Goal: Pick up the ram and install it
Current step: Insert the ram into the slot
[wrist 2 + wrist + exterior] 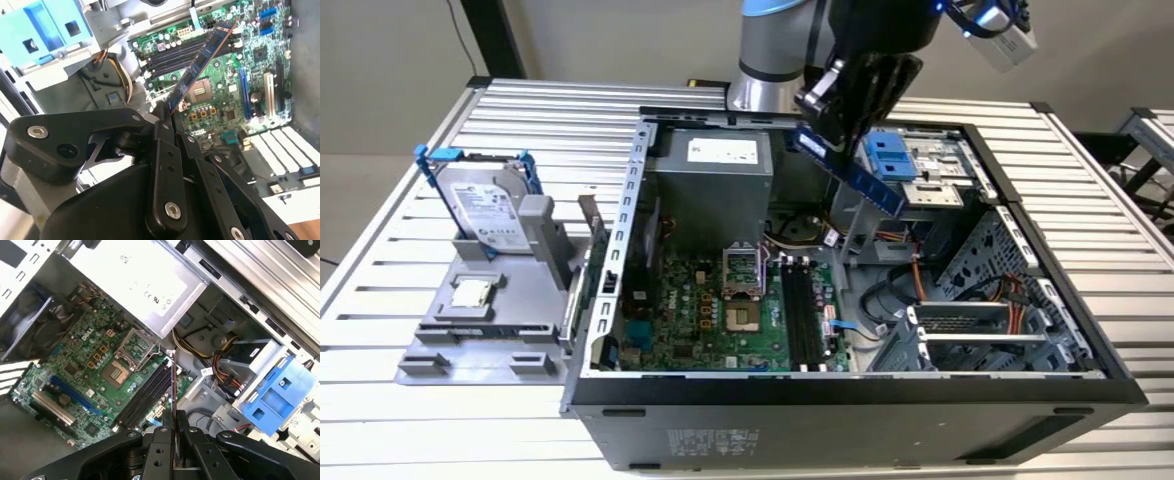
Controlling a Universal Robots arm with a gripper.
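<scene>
step in hand: carry phase, pick-up done, install not yet done. gripper (pixel 835 122) fingers are closed onto the ram (pixel 861 176) near its middle, and the blue-green stick juts out from them. it is held in the air above the open computer case (pixel 854 386), near the blue drive bracket (pixel 887 155) and well apart from the motherboard (pixel 700 310).

second wrist view: ram (pixel 197 70) runs slantwise from the fingers over the black memory slots (pixel 170 55), touching nothing. first wrist view: ram (pixel 173 390) seen edge-on, lying at a clear angle to the slots (pixel 145 395).

exterior view: slots (pixel 803 315) stand bare beside the cpu socket (pixel 740 285). stick is tilted, not level with the board.

judgement: seating calls for the long edge level and square over one slot, and a straight push down. cannot tell latch state or notch orientation.
</scene>
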